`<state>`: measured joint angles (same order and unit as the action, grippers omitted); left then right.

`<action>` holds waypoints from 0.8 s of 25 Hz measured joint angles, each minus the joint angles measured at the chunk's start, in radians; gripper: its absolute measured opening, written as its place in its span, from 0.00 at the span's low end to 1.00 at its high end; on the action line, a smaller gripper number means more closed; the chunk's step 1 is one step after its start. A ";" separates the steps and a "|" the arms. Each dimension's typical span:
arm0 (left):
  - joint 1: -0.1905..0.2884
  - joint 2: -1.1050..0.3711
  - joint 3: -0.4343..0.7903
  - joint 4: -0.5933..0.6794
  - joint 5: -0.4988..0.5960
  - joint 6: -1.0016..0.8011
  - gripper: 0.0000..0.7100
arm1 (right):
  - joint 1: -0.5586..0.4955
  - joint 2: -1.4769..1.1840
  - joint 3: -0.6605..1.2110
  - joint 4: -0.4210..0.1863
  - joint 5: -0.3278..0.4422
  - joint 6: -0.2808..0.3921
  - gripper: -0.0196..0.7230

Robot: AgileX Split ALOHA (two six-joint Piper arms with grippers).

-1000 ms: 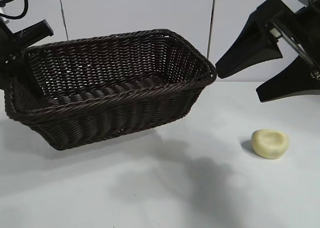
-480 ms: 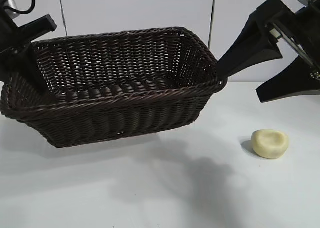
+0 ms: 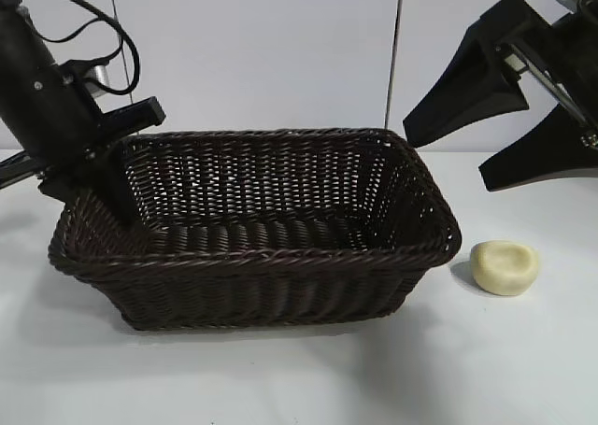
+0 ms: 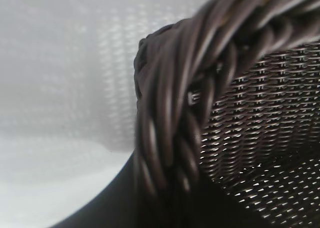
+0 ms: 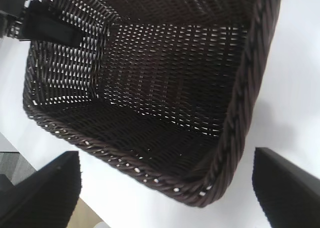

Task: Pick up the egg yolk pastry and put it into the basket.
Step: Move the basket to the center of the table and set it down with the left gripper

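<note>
The dark brown wicker basket is almost down on the white table, mid-scene, its right end slightly raised. My left gripper is shut on the braided rim at the basket's left end. The pale yellow egg yolk pastry lies on the table just off the basket's right end, apart from it. Above and behind the pastry hangs my right gripper, open with nothing between its fingers. The right wrist view looks down into the empty basket, with the right gripper spread wide; the pastry is out of that view.
A white wall with a vertical seam stands behind the table. Bare white tabletop runs in front of the basket and around the pastry. The left arm's cables loop above its wrist.
The left gripper has carried the basket rightward and down, from tilted and raised to almost level, its right end still slightly above the table near the pastry. The right gripper and pastry have not moved.
</note>
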<state>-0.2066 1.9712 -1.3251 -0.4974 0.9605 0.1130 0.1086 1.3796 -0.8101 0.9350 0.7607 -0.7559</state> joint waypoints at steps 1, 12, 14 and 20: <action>0.000 0.004 0.000 0.000 -0.007 0.006 0.14 | 0.000 0.000 0.000 -0.001 0.000 0.000 0.92; -0.007 0.006 -0.001 0.016 -0.044 0.044 0.14 | 0.000 0.001 0.000 -0.004 0.000 0.000 0.92; -0.008 0.006 -0.001 0.016 -0.044 0.046 0.14 | 0.000 0.001 0.000 -0.004 0.000 0.000 0.92; -0.009 0.007 -0.001 0.016 -0.044 0.072 0.14 | 0.000 0.002 0.000 -0.004 0.000 0.000 0.92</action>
<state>-0.2153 1.9778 -1.3264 -0.4814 0.9168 0.1850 0.1086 1.3815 -0.8101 0.9314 0.7607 -0.7559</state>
